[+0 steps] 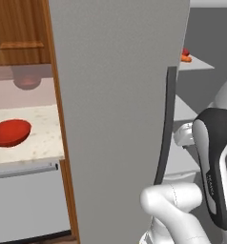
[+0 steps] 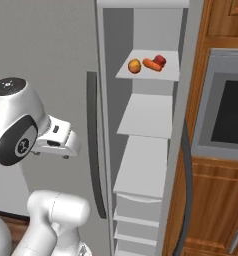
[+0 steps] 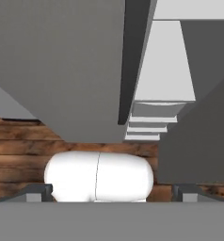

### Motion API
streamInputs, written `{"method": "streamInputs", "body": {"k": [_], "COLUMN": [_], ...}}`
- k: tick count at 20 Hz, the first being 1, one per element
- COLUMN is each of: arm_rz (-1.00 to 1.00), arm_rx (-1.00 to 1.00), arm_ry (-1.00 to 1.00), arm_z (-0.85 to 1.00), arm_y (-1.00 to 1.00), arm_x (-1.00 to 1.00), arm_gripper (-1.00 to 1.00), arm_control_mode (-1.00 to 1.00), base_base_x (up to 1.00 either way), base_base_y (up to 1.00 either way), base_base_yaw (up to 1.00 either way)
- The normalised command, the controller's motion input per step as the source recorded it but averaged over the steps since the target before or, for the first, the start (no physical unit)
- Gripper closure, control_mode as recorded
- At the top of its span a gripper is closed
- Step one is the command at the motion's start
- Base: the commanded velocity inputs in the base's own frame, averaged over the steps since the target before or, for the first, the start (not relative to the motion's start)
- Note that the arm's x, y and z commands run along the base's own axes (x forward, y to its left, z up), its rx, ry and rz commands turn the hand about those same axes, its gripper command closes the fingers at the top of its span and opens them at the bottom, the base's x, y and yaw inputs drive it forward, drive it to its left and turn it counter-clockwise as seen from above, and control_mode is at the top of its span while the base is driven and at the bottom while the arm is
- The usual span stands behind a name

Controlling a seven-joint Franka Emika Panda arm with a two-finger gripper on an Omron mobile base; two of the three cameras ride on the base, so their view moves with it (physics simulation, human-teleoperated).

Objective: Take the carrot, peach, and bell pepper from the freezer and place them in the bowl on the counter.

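Note:
The freezer (image 2: 143,117) stands open, its flat grey door (image 1: 115,95) swung out toward me with the dark bar handle (image 1: 167,124) at its edge. On the top white shelf lie the peach (image 2: 134,66), the carrot (image 2: 152,65) and the red bell pepper (image 2: 160,60), close together. The red bowl (image 1: 10,132) sits on the beige counter (image 1: 41,140), left of the door. My gripper (image 3: 111,193) is open with nothing between its fingertips (image 3: 38,192). It hangs low beside the door handle (image 3: 132,61), well below the food shelf.
Brown wooden cabinets (image 1: 20,28) hang above the counter, and a grey panel front (image 1: 25,200) sits below it. A built-in oven (image 2: 226,105) in wooden casing stands right of the freezer. The open door separates the freezer shelves from the counter.

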Motion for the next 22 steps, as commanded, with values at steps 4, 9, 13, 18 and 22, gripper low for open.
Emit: {"method": "streamInputs", "body": {"k": [4, 9, 13, 18, 22], "arm_rz": [0.00, 0.00, 0.00, 0.00, 0.00], "arm_rx": [0.00, 0.00, 0.00, 0.00, 0.00], "arm_ry": [0.00, 0.00, 0.00, 0.00, 0.00], "arm_z": [0.00, 0.00, 0.00, 0.00, 0.00], "arm_y": [0.00, 0.00, 0.00, 0.00, 0.00], "arm_x": [0.00, 0.00, 0.00, 0.00, 0.00], "arm_gripper": [-1.00, -1.00, -1.00, -1.00, -1.00], "arm_control_mode": [1.00, 1.00, 1.00, 1.00, 1.00], "base_base_x": [0.38, 0.37, 0.34, 0.13, 0.12], "base_base_y": [-0.15, -0.14, -0.35, -0.52, -0.49], "base_base_yaw": [0.00, 0.00, 0.01, 0.01, 0.00]}}
